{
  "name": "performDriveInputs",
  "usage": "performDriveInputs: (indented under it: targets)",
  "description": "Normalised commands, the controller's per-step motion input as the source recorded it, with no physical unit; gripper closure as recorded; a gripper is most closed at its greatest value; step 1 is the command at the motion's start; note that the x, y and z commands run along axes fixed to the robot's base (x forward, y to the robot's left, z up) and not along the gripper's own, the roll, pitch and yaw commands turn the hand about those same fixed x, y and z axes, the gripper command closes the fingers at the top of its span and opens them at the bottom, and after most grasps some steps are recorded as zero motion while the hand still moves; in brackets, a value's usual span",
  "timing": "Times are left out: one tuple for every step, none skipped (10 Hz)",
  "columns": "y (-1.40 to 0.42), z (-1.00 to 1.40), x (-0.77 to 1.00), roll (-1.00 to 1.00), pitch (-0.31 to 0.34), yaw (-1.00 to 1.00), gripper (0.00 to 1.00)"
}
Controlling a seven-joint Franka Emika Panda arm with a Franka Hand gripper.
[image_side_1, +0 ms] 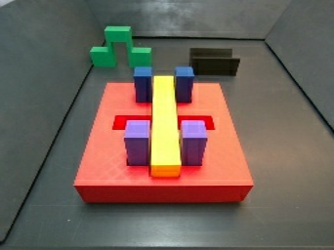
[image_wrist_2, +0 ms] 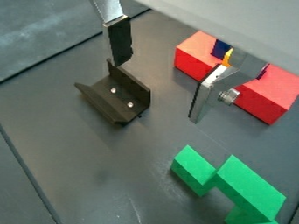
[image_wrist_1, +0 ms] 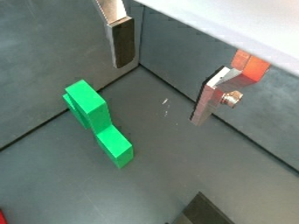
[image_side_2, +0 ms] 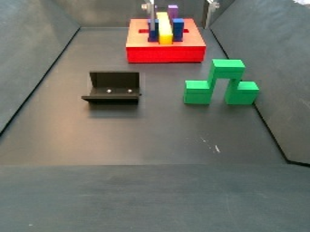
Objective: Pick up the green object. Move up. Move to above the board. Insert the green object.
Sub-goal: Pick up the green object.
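Gripper (image_wrist_1: 163, 77) body beyond frame edge; board (image_wrist_2: 274, 96) cropped in wrist views.

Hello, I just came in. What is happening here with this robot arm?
Nothing is held yet. The gripper hangs open above the floor, its fingers empty. The green object lies free on the floor, between the fixture and the side wall. The board, with its yellow bar, has had nothing green inserted yet.

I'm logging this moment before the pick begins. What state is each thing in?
Green object: lying on the floor, not held.
Board: flat on the floor, yellow bar and posts seated.
Fixture: standing on the floor, apart.
Hand: open, empty, above the floor.
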Motion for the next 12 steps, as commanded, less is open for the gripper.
performDriveInputs:
  targets:
    - [-0.38,-0.3,-0.94,0.08,-0.13,-0.04,0.0]
    - [-0.21,-0.43,-0.99,0.07,-0.141,-0.1,0.0]
    - [-0.21,-0.51,-1.0,0.07,-0.144,-0.04,0.0]
    - [-0.3,-0.41,-0.99,0.09,-0.149,-0.02,0.0]
    - [-0.23,-0.25,-1.0,0.14,-0.131,-0.05,0.0]
    - [-0.25,0.0,-0.99,0.18,-0.094,-0.08,0.0]
    - [-0.18,0.0,-0.92,0.16,-0.099,-0.12,0.0]
    - [-0.05,0.0,-0.76,0.21,-0.124,-0.17,0.0]
    - [0.0,-0.12,-0.61,0.23,-0.124,-0.07,0.0]
    - [0.0,-0.35,-0.22,0.1,-0.027,-0.05,0.0]
    - [0.0,-0.38,-0.2,0.03,-0.053,-0.02,0.0]
    - [0.02,-0.33,-0.27,0.05,-0.047,-0.01,0.0]
